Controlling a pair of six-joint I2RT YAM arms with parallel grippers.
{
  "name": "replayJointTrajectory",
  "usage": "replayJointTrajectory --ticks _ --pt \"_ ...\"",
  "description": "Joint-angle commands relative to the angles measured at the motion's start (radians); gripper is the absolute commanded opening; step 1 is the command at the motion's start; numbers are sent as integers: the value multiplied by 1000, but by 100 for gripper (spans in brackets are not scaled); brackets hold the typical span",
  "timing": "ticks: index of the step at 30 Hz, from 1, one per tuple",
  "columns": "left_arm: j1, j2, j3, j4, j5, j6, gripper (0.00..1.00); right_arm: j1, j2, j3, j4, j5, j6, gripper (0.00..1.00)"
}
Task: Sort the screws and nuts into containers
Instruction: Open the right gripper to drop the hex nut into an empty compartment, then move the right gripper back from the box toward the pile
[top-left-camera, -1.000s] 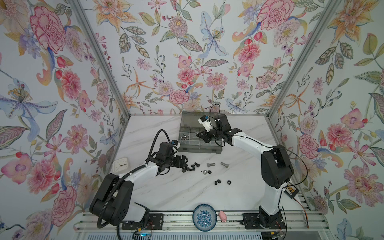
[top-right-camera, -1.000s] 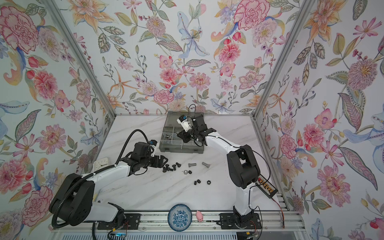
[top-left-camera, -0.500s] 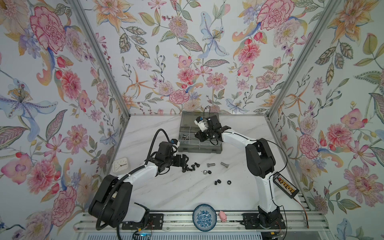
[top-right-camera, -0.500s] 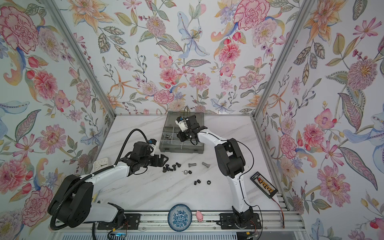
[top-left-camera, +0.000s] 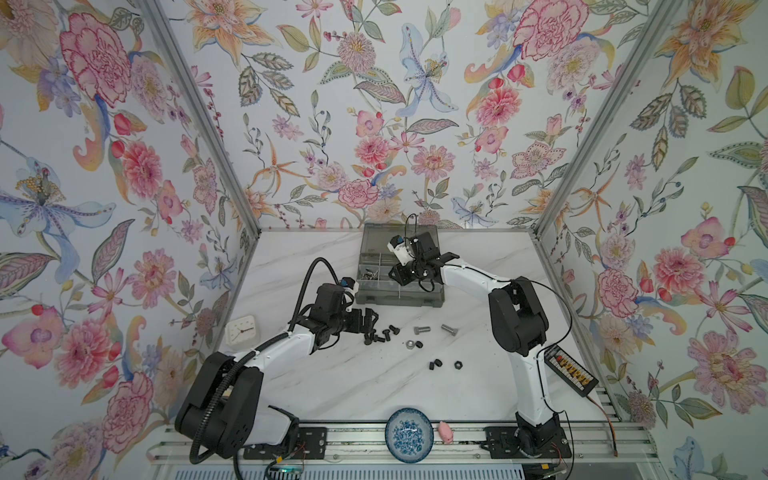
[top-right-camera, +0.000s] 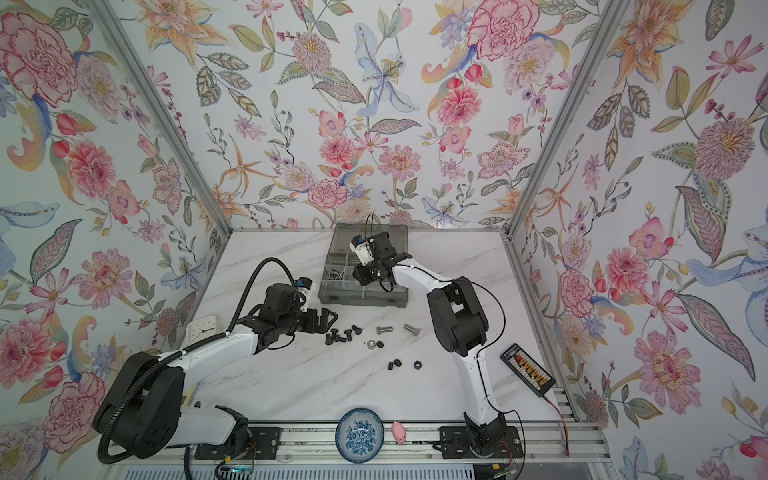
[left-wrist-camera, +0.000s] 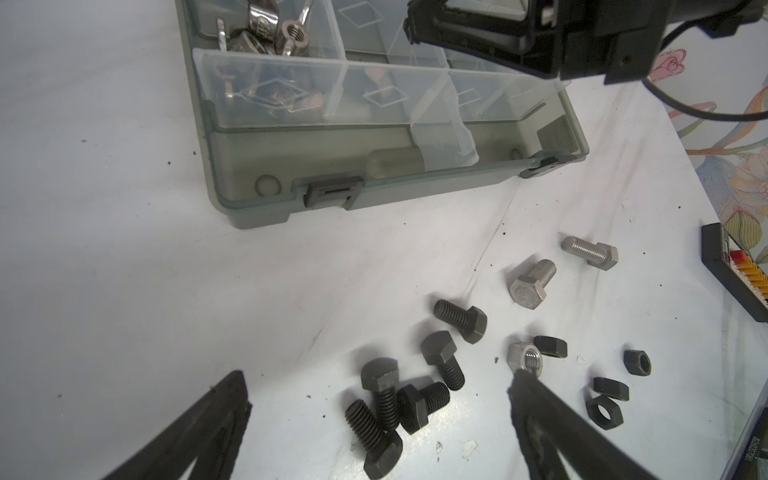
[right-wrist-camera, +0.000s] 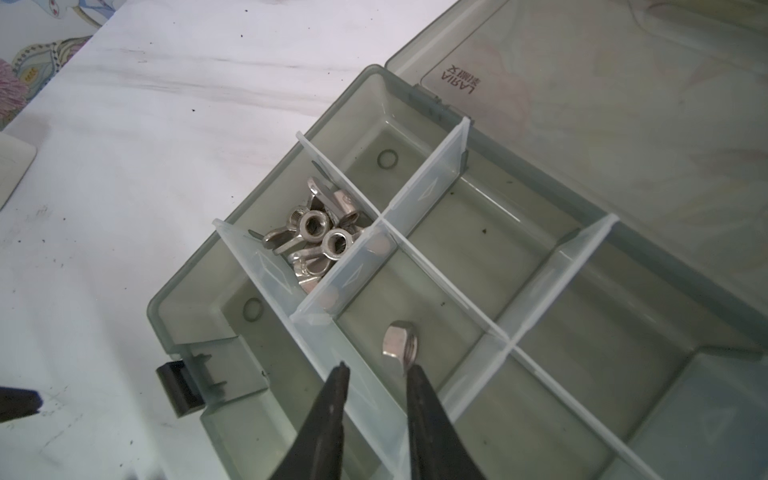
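Observation:
The grey translucent organizer box (top-left-camera: 399, 301) stands open at the back of the table, and its compartments are the containers. Silver wing nuts (right-wrist-camera: 316, 237) fill one compartment. My right gripper (right-wrist-camera: 377, 366) hovers open over the neighbouring compartment, a silver hex nut (right-wrist-camera: 399, 340) loose just past one fingertip. My left gripper (left-wrist-camera: 376, 376) is wide open, low over several black screws (left-wrist-camera: 386, 399). Two silver screws (left-wrist-camera: 530, 284) lie beyond them. A silver round nut (left-wrist-camera: 524, 358) and black hex nuts (left-wrist-camera: 611, 388) lie beside my left gripper's fingertip.
The box's lid (right-wrist-camera: 602, 104) lies flat open behind it. A blue-and-white bowl (top-left-camera: 409, 434) and a small pink object (top-left-camera: 446, 432) sit at the front rail. A white clock (top-left-camera: 243, 330) lies at the left and a black device (top-left-camera: 571, 370) at the right.
My right gripper has shifted over the box's left compartments and its jaws have parted, letting go of the silver hex nut. My left gripper's jaws have opened a little wider over the black screws.

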Motion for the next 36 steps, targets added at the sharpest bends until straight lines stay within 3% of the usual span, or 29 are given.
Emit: replayJointTrajectory --ticks 1,6,12,21,27,36 --pt "13 -13 0 4 16 -1 99 7 -7 18 -19 16 -6 38" --pt "12 -6 13 -2 16 5 99 12 -86 -39 -25 12 -26 44" --pt "14 0 29 -9 26 15 99 51 -299 -268 -40 -23 -82 51" --pt "14 26 36 20 58 7 99 146 -550 -606 -61 -8 5 61" --pt "16 29 38 8 83 18 99 210 -552 -678 -69 51 76 64" --pt "21 14 16 10 131 19 99 236 -474 -643 -120 159 143 65"
